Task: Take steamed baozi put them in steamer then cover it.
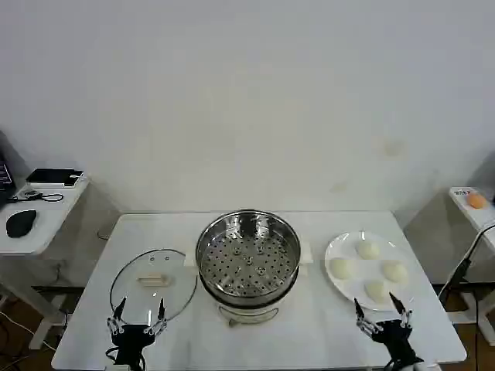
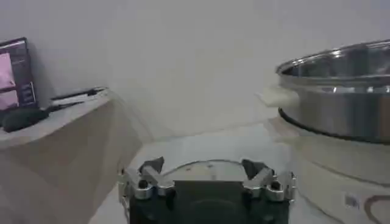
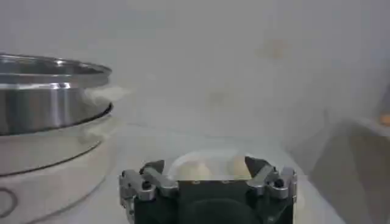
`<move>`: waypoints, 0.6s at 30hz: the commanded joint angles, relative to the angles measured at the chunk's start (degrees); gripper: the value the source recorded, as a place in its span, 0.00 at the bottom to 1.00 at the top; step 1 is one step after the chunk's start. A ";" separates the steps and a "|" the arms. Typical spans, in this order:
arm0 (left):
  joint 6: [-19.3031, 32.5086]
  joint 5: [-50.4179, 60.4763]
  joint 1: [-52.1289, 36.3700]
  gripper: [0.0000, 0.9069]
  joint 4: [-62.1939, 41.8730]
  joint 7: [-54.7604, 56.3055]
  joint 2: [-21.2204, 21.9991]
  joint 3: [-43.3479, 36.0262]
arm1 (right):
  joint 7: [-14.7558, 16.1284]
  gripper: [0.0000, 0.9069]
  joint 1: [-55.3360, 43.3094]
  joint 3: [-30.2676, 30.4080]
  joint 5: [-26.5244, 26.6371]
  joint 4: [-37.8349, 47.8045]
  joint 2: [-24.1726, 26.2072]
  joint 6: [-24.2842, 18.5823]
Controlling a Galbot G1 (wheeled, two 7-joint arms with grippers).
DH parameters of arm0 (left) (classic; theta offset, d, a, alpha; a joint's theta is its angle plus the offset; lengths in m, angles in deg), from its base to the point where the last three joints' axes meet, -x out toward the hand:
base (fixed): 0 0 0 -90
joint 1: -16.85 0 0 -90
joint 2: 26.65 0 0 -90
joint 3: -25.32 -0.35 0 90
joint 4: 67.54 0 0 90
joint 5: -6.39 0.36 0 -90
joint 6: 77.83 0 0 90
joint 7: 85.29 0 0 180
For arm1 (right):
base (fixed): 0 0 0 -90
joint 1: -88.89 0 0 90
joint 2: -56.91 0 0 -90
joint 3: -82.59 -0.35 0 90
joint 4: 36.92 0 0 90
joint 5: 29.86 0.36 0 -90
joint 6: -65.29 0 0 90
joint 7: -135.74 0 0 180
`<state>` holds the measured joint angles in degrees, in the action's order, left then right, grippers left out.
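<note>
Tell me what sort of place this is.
Probably a lab test station, not a kitchen: a white table against a bare wall, holding a steamer, with a side desk carrying a mouse.

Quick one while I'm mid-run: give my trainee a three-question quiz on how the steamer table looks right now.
1. How many steamed baozi lie on the white plate?
2. True or false: the cover sits on the steamer.
3. Which gripper is nearest the plate: A) left gripper B) right gripper?

Key: 1. Four. 2. False; it lies on the table, on the steamer's left. 3. B.
</note>
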<state>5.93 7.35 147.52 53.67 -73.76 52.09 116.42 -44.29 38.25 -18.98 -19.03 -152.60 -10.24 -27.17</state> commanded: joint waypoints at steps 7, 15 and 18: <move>-6.14 3.42 -2.46 1.00 -0.77 -5.96 0.74 -0.33 | 10.45 1.00 -14.30 -5.78 -18.05 7.59 16.19 9.75; -5.68 5.80 -3.28 1.00 -2.15 -7.14 1.01 -0.30 | 29.82 1.00 -28.44 -2.65 -31.07 22.17 31.51 5.26; -5.77 6.29 -3.52 1.00 -2.21 -7.11 1.09 -0.21 | 37.16 1.00 -36.62 2.77 -35.31 27.68 36.43 0.97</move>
<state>1.26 12.25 144.35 51.92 -79.34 53.13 116.31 -23.66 17.06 -20.61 -41.85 -137.30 12.22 -22.79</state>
